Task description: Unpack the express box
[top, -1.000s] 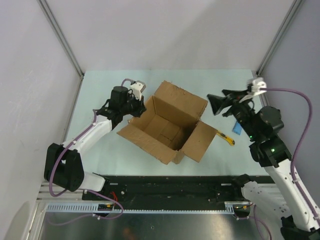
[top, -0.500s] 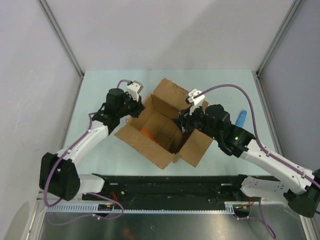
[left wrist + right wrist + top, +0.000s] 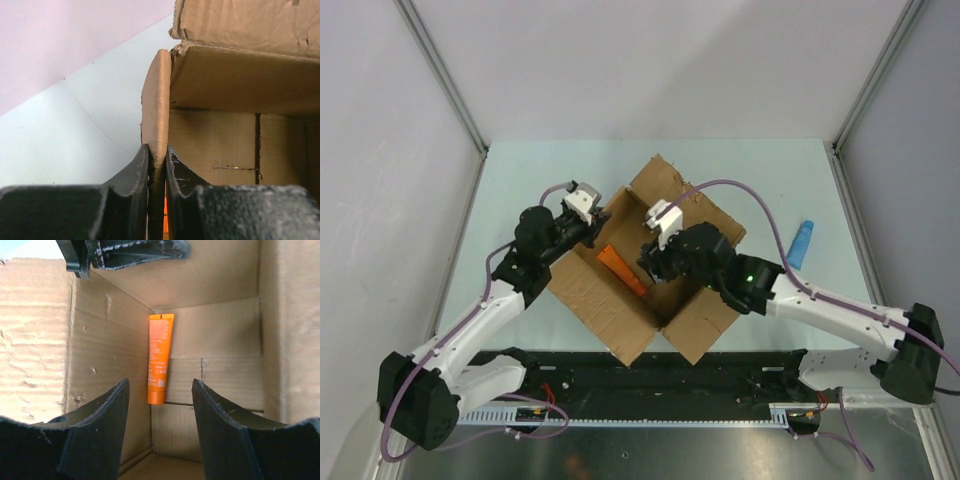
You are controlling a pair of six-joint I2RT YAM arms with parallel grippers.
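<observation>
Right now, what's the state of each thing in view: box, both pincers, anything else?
express box: tilted, its left side lifted by the left pincer, top flaps open.
orange tube: lying on the box floor along a side wall, not gripped.
left pincer: shut on a cardboard edge of the box.
right pincer: open, reaching into the box, pointed at the tube, not touching it.
blue item: lying on the table right of the box, untouched.

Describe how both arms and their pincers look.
The left arm and right arm both have white links between black joints, each with a looping purple cable. A white camera block sits at each wrist. A green light glows on the right arm. The left pincer and right pincer have matte black, curved fingers.
</observation>
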